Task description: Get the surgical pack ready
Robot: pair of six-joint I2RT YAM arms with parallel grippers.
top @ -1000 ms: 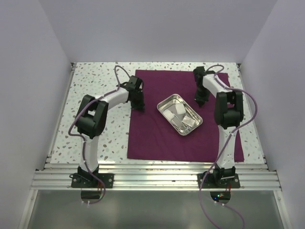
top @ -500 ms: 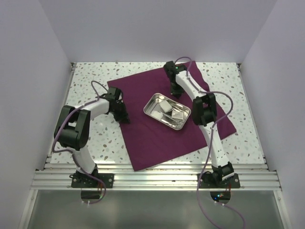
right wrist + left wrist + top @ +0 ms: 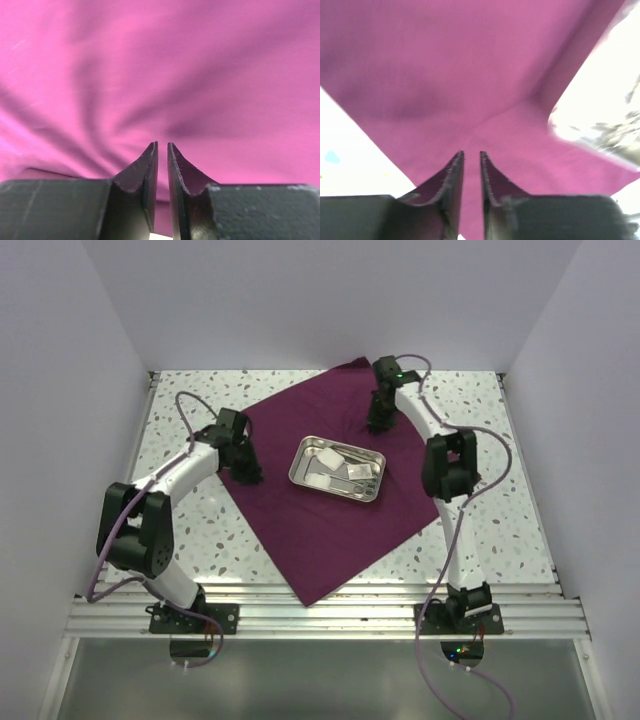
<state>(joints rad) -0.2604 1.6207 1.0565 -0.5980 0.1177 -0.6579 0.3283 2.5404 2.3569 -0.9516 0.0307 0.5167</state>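
Note:
The surgical pack's dark purple cloth lies flat on the table, turned like a diamond. A small steel tray sits on its middle with white gauze and silver instruments inside. My left gripper points down at the cloth's left corner; in the left wrist view its jaws stand a narrow gap apart over purple cloth. My right gripper is down on the cloth near the far corner, its jaws also slightly apart above wrinkled cloth. Neither holds anything.
The speckled white table shows on both sides of the cloth. White walls close in the left, right and back. A metal rail with the arm bases runs along the near edge. The tray is a bright blur at the left wrist view's right.
The cloth has turned counterclockwise from square-on to diamond, and the tray on it has turned along. Both grippers swung with it, and both sets of jaws have parted slightly from shut.

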